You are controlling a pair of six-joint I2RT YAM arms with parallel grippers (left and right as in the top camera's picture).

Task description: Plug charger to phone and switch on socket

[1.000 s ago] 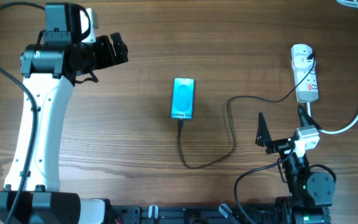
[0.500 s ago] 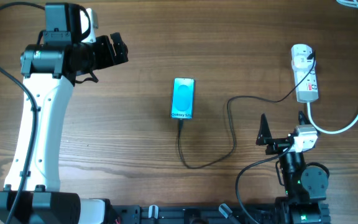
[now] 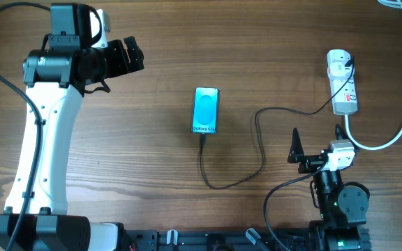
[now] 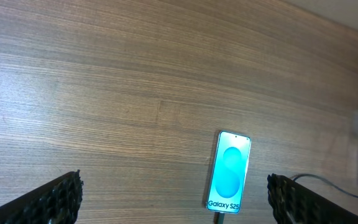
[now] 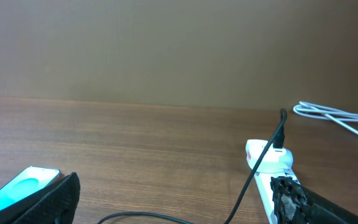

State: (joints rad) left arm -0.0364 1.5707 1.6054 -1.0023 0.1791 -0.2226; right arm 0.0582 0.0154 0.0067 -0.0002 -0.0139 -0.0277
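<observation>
The phone (image 3: 206, 110) lies mid-table, the charger (image 3: 258, 132) at its bottom end, plugged in, I think. The socket (image 3: 343, 82) sits far right. My left claw (image 3: 137, 56) and right claw (image 3: 317, 143) are wide open, empty.

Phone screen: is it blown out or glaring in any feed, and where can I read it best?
Overhead: the phone glows cyan without glare, its text tiny; the light is even and the shadows soft. Left wrist: sharpest, Galaxy S25 reads clearly. Right wrist: only a corner shows at the lower left edge, seen from a low angle, no text visible.
</observation>
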